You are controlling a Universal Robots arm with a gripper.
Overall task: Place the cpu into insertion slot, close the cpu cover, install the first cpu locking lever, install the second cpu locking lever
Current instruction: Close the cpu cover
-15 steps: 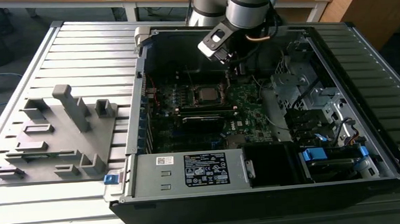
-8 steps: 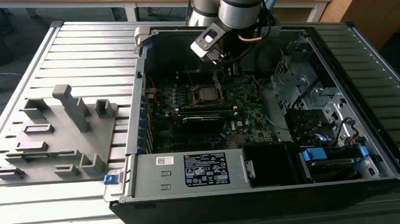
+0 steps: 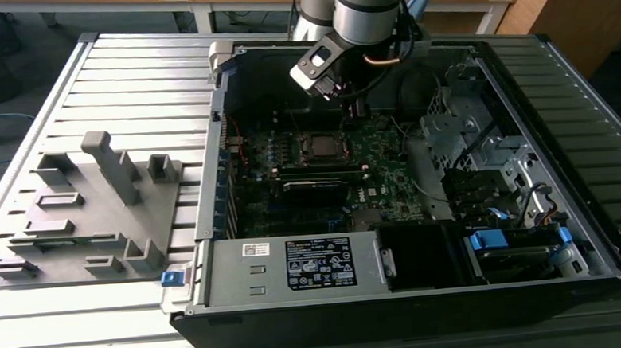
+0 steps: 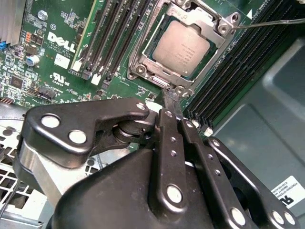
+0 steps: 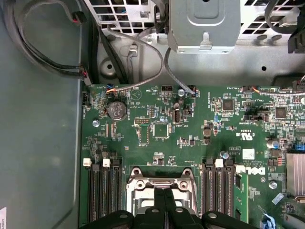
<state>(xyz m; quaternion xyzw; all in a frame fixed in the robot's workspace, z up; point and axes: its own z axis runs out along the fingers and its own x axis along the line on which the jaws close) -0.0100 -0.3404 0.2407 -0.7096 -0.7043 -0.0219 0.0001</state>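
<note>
Item 1, the exterior view's left: grey plastic fixture on the slatted table.
Item 2, centre: open computer case. You find the socket on its green board, with the gripper just above it.
Item 3, second wrist view: chip seated in the socket, metal cover down around it. The fingers are pressed together, tips at the socket's edge. You cannot tell whether they pinch anything.
Item 4: 1 thin lever rod jutting out over the black memory slots.
</note>
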